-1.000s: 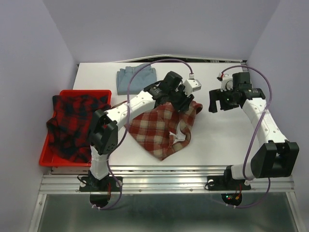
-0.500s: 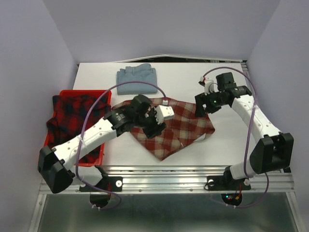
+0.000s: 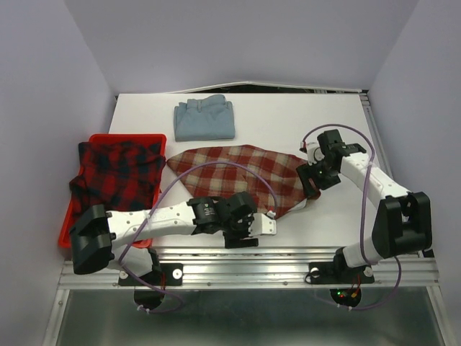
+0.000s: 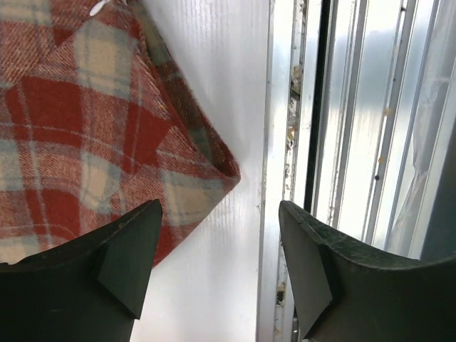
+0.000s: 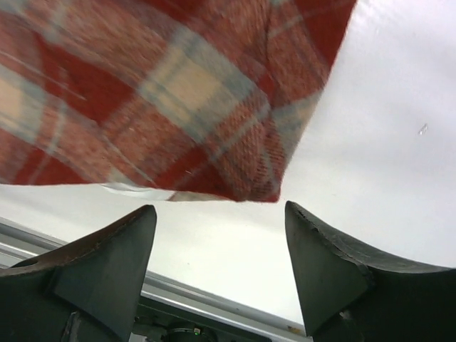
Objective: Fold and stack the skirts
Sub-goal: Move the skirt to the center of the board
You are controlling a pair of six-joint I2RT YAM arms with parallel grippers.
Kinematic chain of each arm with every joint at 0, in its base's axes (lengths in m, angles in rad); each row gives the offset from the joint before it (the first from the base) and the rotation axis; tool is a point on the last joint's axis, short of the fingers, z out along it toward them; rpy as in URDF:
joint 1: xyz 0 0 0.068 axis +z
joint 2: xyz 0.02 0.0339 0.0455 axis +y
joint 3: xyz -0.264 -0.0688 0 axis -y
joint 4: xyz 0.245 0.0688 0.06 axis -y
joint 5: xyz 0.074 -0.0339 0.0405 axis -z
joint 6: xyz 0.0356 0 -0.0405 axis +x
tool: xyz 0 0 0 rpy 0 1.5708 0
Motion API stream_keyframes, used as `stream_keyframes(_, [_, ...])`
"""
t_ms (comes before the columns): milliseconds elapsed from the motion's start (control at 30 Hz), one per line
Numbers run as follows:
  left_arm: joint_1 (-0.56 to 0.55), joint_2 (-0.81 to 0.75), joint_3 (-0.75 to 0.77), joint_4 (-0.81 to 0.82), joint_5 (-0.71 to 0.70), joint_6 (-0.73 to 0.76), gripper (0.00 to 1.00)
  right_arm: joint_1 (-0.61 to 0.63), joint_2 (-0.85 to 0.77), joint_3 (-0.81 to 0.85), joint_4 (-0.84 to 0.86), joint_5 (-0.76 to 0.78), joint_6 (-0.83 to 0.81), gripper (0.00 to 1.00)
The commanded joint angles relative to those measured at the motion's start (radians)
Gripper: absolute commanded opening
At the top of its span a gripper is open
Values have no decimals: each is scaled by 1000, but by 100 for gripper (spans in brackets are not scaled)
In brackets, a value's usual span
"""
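Observation:
The brick-red and cream check skirt (image 3: 238, 176) lies spread flat in the middle of the table. My left gripper (image 3: 245, 232) hangs open at the table's near edge, just off the skirt's near corner (image 4: 107, 142), with nothing between its fingers (image 4: 132, 249). My right gripper (image 3: 310, 186) is open too, low over the skirt's right corner (image 5: 178, 85), and holds nothing. The light blue skirt (image 3: 205, 119) rests folded at the back. The red and navy plaid skirt (image 3: 115, 184) is bunched in the tray on the left.
The red plastic tray (image 3: 130, 136) stands at the table's left edge. An aluminium rail (image 4: 342, 142) runs along the near edge right beside my left gripper. Bare white table (image 3: 288, 122) shows at the back right.
My left arm swung from the middle to the near edge, drawing the check skirt out flat, and its jaws opened off the cloth. My right gripper came down toward the skirt's right corner.

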Motion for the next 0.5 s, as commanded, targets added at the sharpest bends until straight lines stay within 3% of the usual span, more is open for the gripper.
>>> stream_keyframes(0, [-4, -29, -28, 16, -39, 126, 79, -36, 3, -10, 57, 45, -13, 77])
stream_keyframes(267, [-44, -33, -98, 87, -80, 255, 79, -67, 140, 24, 48, -96, -11, 66])
stream_keyframes(467, [-102, 8, -161, 205, -189, 293, 77, -76, 155, 55, 45, -131, 3, 65])
